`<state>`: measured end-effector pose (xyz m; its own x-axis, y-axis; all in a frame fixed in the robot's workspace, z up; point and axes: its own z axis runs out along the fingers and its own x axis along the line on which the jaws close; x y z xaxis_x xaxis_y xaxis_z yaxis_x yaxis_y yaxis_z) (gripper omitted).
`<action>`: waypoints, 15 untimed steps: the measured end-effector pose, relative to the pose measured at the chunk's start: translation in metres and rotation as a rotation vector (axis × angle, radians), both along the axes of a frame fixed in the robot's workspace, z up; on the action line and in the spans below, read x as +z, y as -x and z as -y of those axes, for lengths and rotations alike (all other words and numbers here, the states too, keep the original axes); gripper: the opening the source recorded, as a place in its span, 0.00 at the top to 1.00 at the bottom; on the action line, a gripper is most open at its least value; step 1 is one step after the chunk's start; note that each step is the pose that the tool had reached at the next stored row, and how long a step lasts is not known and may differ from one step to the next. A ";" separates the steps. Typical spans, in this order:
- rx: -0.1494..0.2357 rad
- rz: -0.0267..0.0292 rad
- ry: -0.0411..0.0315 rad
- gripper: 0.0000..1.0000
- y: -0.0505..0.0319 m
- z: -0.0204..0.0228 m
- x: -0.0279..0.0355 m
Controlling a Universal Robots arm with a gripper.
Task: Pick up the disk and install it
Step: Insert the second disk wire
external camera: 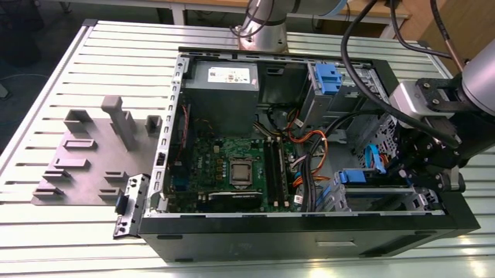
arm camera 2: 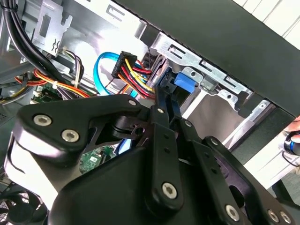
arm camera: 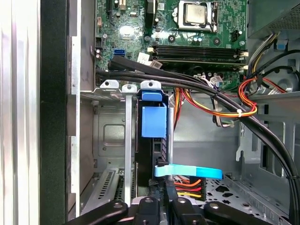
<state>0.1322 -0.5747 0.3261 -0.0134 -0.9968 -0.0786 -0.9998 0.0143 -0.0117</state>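
The open computer case (external camera: 309,226) lies on its side on a pale slatted metal worktop (external camera: 69,231), reaching close to the worktop's near edge in the exterior view. Beside it, toward the exterior view's left, a flat grey fixture plate (external camera: 93,156) with upright blocks sits on the slats, and a loose silver bracket (external camera: 130,205) leans against the case wall. Beyond the worktop's far edge there's a wooden table edge and dark floor.

Inside the case: the green motherboard (external camera: 232,168), the grey power supply (external camera: 222,81) at the far wall, a tangle of orange and black cables (external camera: 309,150).

The gripper (external camera: 414,174) is down in the case's corner at the exterior view's right, over the drive bay. The disk (arm camera: 152,140) stands on edge in that bay, its blue front piece showing between the silver bay rails in the first wrist view, a blue data cable (arm camera: 187,172) crossing just below it. The black fingers (arm camera: 169,197) sit narrow, closed together at the disk's end, not gripping it.
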 end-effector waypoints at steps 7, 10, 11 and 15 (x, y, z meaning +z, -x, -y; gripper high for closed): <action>0.000 0.0001 0.0008 0.76 0.0000 0.0001 0.0003; 0.000 0.0001 -0.0005 0.76 0.0000 0.0001 0.0022; 0.000 0.0001 -0.0006 0.76 0.0000 0.0001 0.0030; 0.000 0.0001 -0.0007 0.76 0.0000 0.0001 0.0079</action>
